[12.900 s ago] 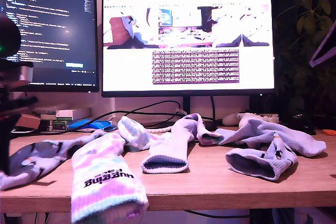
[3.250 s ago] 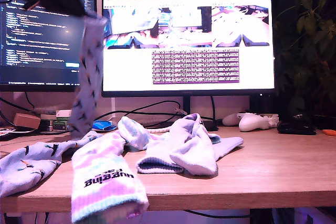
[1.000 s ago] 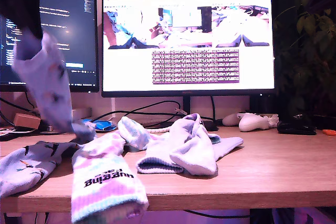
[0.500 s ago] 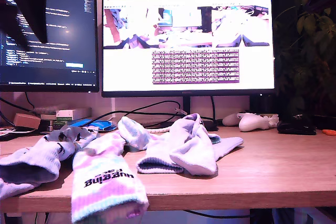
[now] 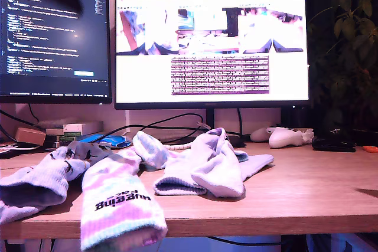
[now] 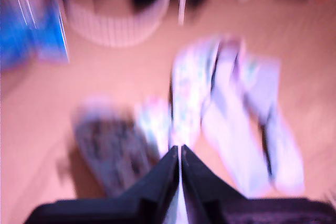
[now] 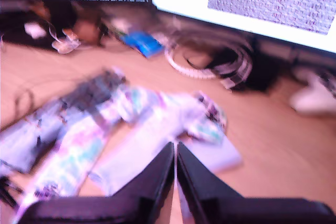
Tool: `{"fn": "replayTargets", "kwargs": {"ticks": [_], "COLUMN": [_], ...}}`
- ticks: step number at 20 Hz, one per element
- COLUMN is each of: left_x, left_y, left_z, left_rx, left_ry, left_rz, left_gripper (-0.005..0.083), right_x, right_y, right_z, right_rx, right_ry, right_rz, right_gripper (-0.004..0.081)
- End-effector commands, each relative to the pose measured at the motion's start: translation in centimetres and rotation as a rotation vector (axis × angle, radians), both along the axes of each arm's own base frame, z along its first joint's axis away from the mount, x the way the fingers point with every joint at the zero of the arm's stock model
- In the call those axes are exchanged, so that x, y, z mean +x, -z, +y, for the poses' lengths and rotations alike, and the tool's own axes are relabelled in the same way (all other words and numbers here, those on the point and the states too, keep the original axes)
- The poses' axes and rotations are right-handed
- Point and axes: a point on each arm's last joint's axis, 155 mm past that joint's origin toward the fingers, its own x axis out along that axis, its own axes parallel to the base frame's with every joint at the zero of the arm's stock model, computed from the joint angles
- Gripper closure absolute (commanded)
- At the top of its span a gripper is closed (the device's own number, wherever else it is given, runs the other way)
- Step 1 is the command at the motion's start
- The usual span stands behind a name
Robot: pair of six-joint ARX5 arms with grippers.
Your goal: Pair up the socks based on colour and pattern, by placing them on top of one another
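On the wooden counter, from the exterior view's left: pale lavender figured socks, a pink-mint tie-dye sock, then plain lavender-white socks. My first gripper and second gripper hover above, jaws closed, empty.

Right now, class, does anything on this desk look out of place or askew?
Yes. The tie-dye sock droops over the desk's front edge with its cuff lettering upside down in the exterior view. The plain socks lie in a crumpled heap rather than a neat stack.
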Motion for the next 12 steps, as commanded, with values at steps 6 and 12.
{"fn": "replayTargets", "kwargs": {"ticks": [6, 12], "left_x": [-2.8, -7.2], "left_y": [3.4, 5.9], "left_z": [-1.6, -4.4], "left_rx": [-0.043, -0.083], "left_ry": [0.078, 0.209], "left_rz": [-0.172, -0.176], "left_gripper": [0.0794, 0.0793], "right_x": [2.5, 3.6], "right_y": [0.6, 6.2], "right_z": [0.4, 2.1], "right_rx": [0.045, 0.078], "right_ry": [-0.041, -0.123], "right_rz": [0.004, 0.256], "right_gripper": [0.0783, 0.0783]}}
